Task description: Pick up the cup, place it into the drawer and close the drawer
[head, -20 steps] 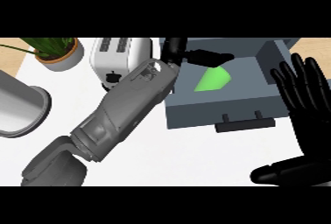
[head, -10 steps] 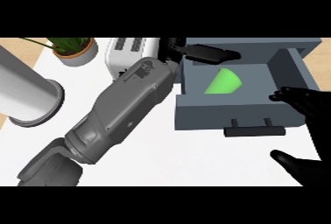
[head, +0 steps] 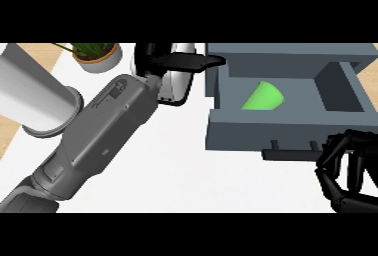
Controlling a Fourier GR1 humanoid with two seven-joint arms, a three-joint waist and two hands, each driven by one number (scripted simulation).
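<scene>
The green cup (head: pixel 262 97) lies inside the open grey drawer (head: pixel 273 132), towards its left side. My left hand (head: pixel 181 61) hovers just outside the drawer's left wall, above a toaster, with its thumb pointing right and nothing in its grasp. Its grey forearm runs down to the lower left. My right hand (head: pixel 348 170) is at the lower right, fingers curled and holding nothing, right beside the drawer's dark handle (head: pixel 291 152) and under the front panel's right end. Whether it touches the front I cannot tell.
A white toaster (head: pixel 177 87) stands left of the drawer, partly under my left hand. A big white cylinder (head: pixel 33 97) stands at the far left, with a potted plant (head: pixel 96 55) behind it. The white counter (head: pixel 199 185) lies in front of the drawer.
My left hand has drawn back out of the drawer to the left, leaving the cup inside. My right hand has come down from upright and curled its fingers by the drawer's front.
</scene>
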